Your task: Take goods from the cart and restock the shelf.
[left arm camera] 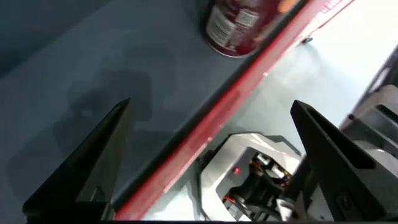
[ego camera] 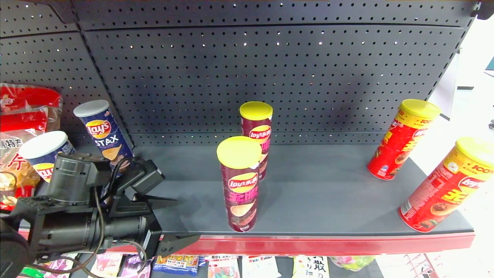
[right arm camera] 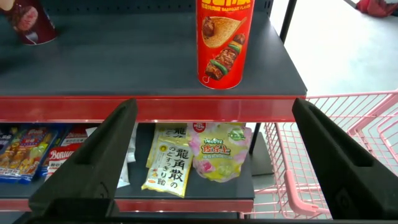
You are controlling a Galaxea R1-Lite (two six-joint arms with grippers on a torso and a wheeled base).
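On the shelf (ego camera: 316, 200), head view: maroon cans (ego camera: 240, 181) and red cans (ego camera: 401, 139) stand placed, and the left gripper (ego camera: 186, 221) hangs empty at the front lip, jaws apart. Left wrist view: jaws spread over that edge. Right wrist view: the right gripper (right arm camera: 213, 109) is wide open and empty, with the pink cart (right arm camera: 323, 168) beside the shelf. Another fetch looks due.

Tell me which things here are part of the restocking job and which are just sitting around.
Job in hand:
shelf
maroon cans
red cans
cart
left claw, open and empty
right claw, open and empty

Probably just lying about:
blue cans in the next bay
snack bags beside them
packets on the lower shelf
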